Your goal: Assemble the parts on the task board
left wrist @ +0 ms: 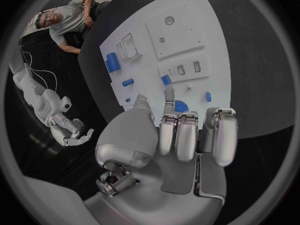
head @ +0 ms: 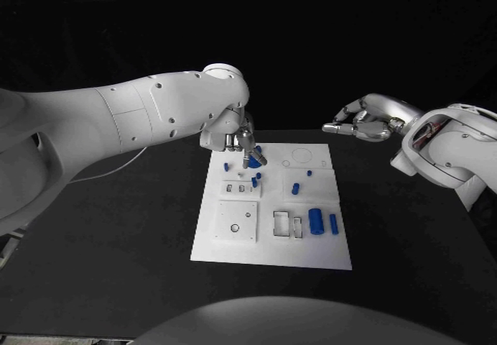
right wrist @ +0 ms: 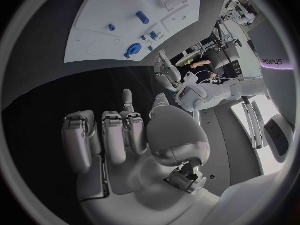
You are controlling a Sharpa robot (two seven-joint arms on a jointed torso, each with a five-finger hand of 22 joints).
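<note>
A flat white task board (head: 271, 244), smooth and rectangular, lies on the matte black tabletop (head: 114, 244). Shallow recesses break its surface: a raised square plate with a small round hole (head: 235, 221), a pair of narrow rectangular slots (head: 285, 223), and faint circular outlines near the far edge (head: 300, 155).

Small glossy blue parts sit on the board. A stubby cylinder (head: 314, 221) lies beside a slimmer bar (head: 333, 223) on the near right. A short peg (head: 295, 189) lies mid-board, and a tiny one (head: 309, 172) beyond it. A round toothed blue piece (head: 253, 162) rests at the far left corner.

The left hand (head: 236, 136), silver metal with segmented fingers, hangs over that corner; in the left wrist view its fingertips (left wrist: 169, 96) reach down at the toothed piece (left wrist: 180, 106), but they hover well above it and neither pinch nor touch it.

The right hand (head: 360, 126) hovers beyond the board's far right corner, over bare tabletop, fingers loosely curled and parted, holding nothing.
</note>
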